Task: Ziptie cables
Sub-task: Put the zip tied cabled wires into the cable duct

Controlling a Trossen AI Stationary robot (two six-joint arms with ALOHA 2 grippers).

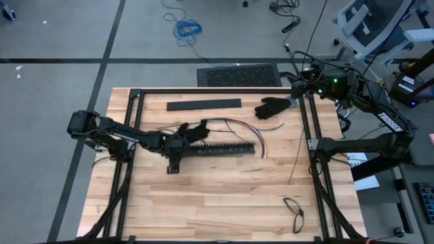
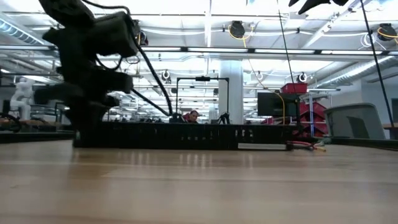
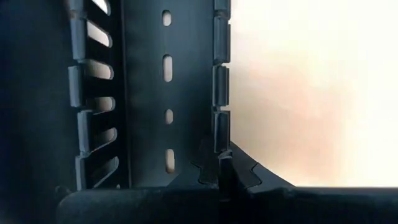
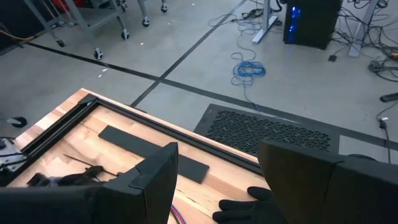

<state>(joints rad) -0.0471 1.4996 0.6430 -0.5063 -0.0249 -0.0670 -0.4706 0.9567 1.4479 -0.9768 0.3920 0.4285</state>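
Note:
The cables [image 1: 247, 132], thin grey, purple and red wires, curve in an arc on the table beyond the long black slotted bar [image 1: 220, 150]; their ends show in the low view [image 2: 305, 145]. The bar lies flat on the table. My left gripper [image 1: 178, 150] stands at the bar's left end and is shut on it; the left wrist view [image 3: 222, 169] shows this close up. My right gripper [image 4: 217, 171] is open and empty, high over the table's far right corner [image 1: 300, 89]. My left gripper pinches one slotted side wall of the bar [image 3: 221, 146] between its two fingers, one finger inside the channel and one outside. The fingers come from above, pointing down. The bar rests on the table.
A flat black strip [image 1: 203, 104] lies near the far edge. A black glove [image 1: 271, 107] lies right of it, and another dark glove-like shape [image 1: 195, 130] lies by my left gripper. A black loop [image 1: 293, 211] lies at the near right. A black frame [image 1: 308, 142] borders the table.

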